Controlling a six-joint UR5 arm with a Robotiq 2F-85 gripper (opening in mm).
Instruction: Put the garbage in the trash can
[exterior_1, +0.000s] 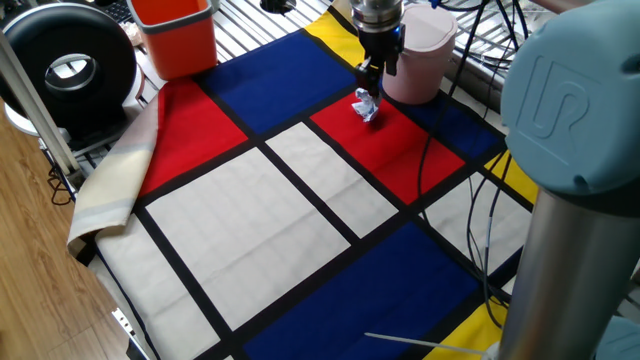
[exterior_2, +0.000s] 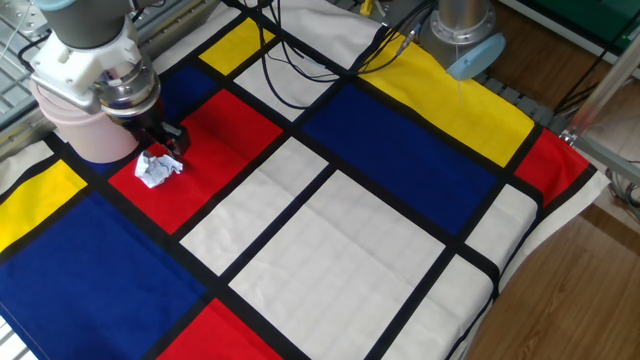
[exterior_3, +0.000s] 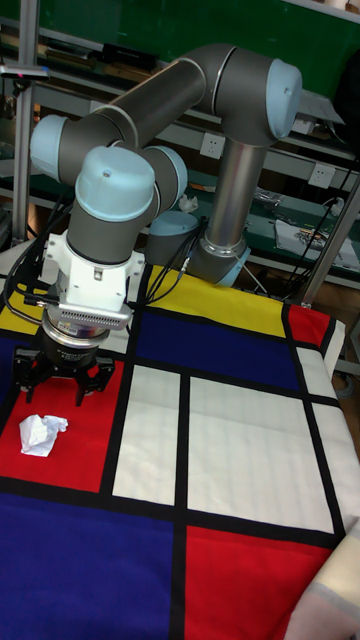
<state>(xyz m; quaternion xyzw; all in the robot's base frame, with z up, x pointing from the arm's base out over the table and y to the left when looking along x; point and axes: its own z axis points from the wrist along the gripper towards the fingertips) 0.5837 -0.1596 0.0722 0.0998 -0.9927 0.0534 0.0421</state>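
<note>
The garbage (exterior_2: 158, 168), a crumpled white-grey paper wad, lies on a red panel of the patterned tablecloth (exterior_2: 330, 250), not yet lifted. The gripper (exterior_3: 55, 385) hangs low over the cloth with its fingers spread wide and nothing between them; in the tall fixed view the wad (exterior_3: 41, 434) sits at roughly seven o'clock from the fingertips, close beside them but seemingly apart, though contact cannot be ruled out from one fixed view, where the fingers overlap the wad (exterior_1: 366, 105). The trash can (exterior_1: 420, 62), pale pink with a rounded lid, stands just beyond the gripper (exterior_1: 368, 84), at about one o'clock from the wad in that view, so the carry looks short. The orange bin (exterior_1: 176, 35) stands well apart at ten o'clock and seems to play no part. Judgement: this is the approach to the grasp; the open stance suits straddling the wad. The loose, irregular paper may slip or be nudged aside if the fingers close off-centre.
</note>
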